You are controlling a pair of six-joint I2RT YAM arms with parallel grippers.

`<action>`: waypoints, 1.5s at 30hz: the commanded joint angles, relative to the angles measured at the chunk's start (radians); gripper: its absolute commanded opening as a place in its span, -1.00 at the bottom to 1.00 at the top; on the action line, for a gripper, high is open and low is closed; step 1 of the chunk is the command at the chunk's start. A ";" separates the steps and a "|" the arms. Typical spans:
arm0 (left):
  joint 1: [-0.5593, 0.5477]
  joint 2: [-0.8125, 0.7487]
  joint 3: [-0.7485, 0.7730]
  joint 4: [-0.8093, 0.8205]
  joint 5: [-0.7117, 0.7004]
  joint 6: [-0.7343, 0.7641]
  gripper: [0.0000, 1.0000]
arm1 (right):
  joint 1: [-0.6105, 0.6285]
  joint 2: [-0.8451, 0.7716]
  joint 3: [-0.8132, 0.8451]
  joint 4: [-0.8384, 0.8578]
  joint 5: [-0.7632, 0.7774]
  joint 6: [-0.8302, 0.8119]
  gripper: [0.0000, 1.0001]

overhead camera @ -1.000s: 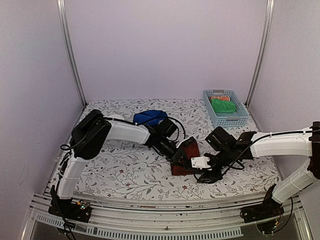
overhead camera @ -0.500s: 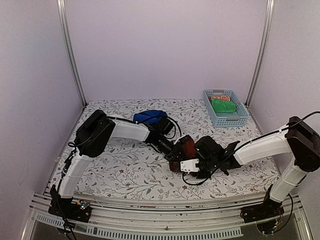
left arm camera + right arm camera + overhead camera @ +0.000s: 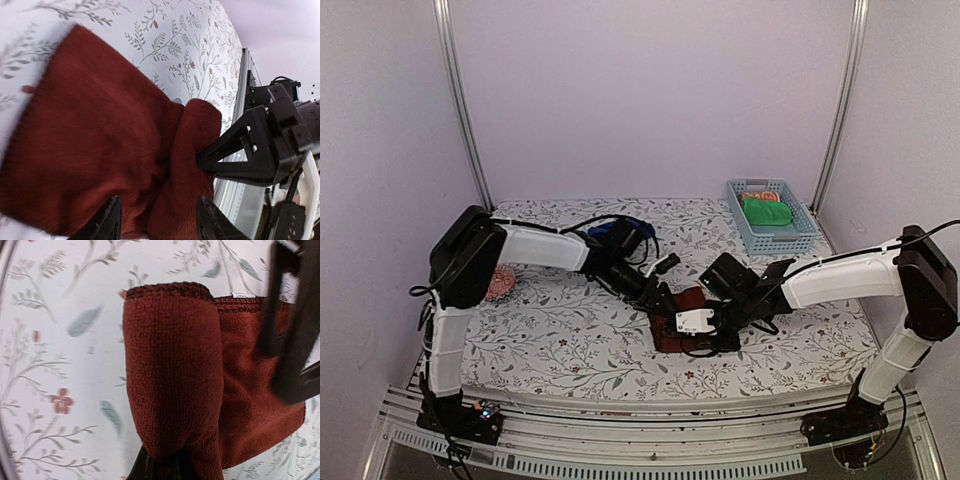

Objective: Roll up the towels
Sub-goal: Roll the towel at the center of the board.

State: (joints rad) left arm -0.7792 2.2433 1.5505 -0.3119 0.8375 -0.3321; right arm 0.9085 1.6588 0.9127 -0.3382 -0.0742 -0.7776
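Note:
The dark brick-red towel (image 3: 676, 322) lies partly rolled at the table's front middle, with a thick fold (image 3: 172, 370) along one edge. My right gripper (image 3: 167, 467) is shut on that fold's end, and its fingers are mostly buried under the cloth. My left gripper (image 3: 157, 226) hovers open over the flat part of the red towel (image 3: 95, 150), fingertips (image 3: 107, 222) apart on either side. The right gripper's black fingers (image 3: 240, 155) show in the left wrist view against the fold. The blue towel (image 3: 608, 231) lies bunched at the back, partly hidden behind the left arm.
A light blue basket (image 3: 805, 228) at the back right holds a green cloth (image 3: 767, 212) and an orange one (image 3: 757, 196). A small pinkish object (image 3: 502, 283) sits near the table's left edge. Metal rails run along the front edge.
My left gripper has opened and let go of the red towel. My right gripper has moved left onto the towel and shut on its rolled fold. The left arm's elbow swung left.

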 commanded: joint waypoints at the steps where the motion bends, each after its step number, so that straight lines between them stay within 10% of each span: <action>1: 0.031 -0.285 -0.207 0.100 -0.303 0.081 0.06 | 0.002 0.054 0.135 -0.434 -0.292 0.111 -0.95; 8: -0.045 -0.735 -0.721 0.394 -0.617 0.105 0.02 | -0.044 0.254 0.334 -0.696 -0.532 0.075 -0.95; 15: -0.364 -1.051 -1.027 0.612 -0.959 0.337 0.08 | -0.140 0.527 0.623 -0.926 -0.651 -0.035 -0.95; 37: -0.457 -0.294 -0.475 0.308 -0.989 0.720 0.17 | -0.204 0.779 0.868 -0.993 -0.641 -0.022 -0.91; 45: -0.452 -0.260 -0.486 0.271 -1.081 0.652 -0.38 | -0.273 0.608 0.822 -1.026 -0.761 -0.073 -0.49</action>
State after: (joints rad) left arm -1.2427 1.9541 1.0821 0.0311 -0.1848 0.3595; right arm 0.6933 2.3798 1.7672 -1.4483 -0.8097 -0.8062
